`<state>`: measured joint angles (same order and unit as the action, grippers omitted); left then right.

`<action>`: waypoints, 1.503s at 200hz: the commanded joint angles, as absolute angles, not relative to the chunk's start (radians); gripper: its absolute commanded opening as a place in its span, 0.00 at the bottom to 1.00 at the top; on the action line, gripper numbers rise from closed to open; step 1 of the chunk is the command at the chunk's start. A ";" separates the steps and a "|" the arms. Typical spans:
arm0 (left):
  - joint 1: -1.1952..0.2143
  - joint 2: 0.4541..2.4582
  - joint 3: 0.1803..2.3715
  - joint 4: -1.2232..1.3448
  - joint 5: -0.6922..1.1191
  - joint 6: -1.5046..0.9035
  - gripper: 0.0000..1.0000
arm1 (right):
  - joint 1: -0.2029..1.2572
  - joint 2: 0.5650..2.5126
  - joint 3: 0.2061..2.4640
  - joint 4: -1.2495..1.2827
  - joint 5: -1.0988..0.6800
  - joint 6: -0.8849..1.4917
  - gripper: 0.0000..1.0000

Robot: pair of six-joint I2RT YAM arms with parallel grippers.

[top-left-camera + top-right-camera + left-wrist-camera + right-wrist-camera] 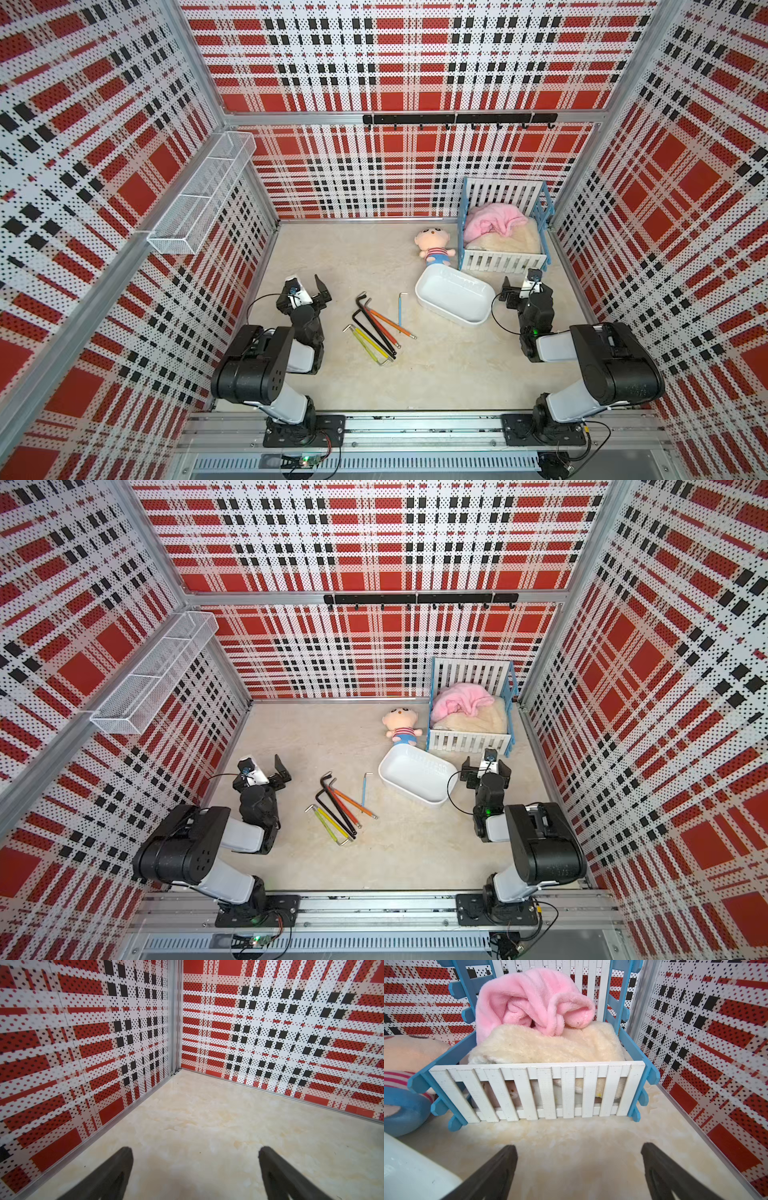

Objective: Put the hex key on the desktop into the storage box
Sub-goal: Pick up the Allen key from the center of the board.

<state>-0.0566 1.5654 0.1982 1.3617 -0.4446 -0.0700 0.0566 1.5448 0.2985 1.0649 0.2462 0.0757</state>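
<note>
Nearest the camera, at the front edge: two black-and-white arms, left arm [266, 365] and right arm [611, 365], bolted to an aluminium rail [415, 428] and folded in over the desktop [436, 374], a cream marbled surface. Walled on three sides by red, white and black plaid panels [399, 62].

Left gripper [194, 1150]: hung over bare desktop near the left wall, dark fingers spread wide, gripped nothing. Right gripper [578, 1148]: also spread wide and empty, hung over bare desktop just beside the right end of the storage box [453, 299], faced a toy crib [505, 262].

Between the arms, flat on the desktop: a loose fan of hex keys [376, 324] in black, red, orange, yellow and green, overlapping one another. To their right, a slim blue hex key [401, 311], lying apart from the storage box, its near tip right at the orange key, contact unclear. All keys outside the box.

Storage box: white, glossy, rounded, set at an angle right of centre, in front of the crib.

Just left of the crib, a plush doll [434, 247] in a striped top. Inside the crib, a pink blanket [494, 220] bunched on a cream fleece [515, 239]. High on the left wall, a white wire basket [199, 195].
</note>
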 commanded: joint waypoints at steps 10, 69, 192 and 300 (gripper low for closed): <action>-0.056 1.564 0.202 1.389 -0.439 -0.071 0.99 | 0.050 1.543 0.301 1.079 0.244 0.087 1.00; -0.055 1.565 0.202 1.390 -0.439 -0.070 0.99 | 0.049 1.543 0.301 1.080 0.244 0.086 1.00; -0.133 1.459 0.246 1.245 -0.531 0.003 0.99 | 0.052 1.404 0.458 0.711 0.212 0.066 1.00; -0.206 1.094 0.703 0.328 -0.276 -0.733 0.99 | 0.035 1.204 1.340 -0.465 0.467 0.900 1.00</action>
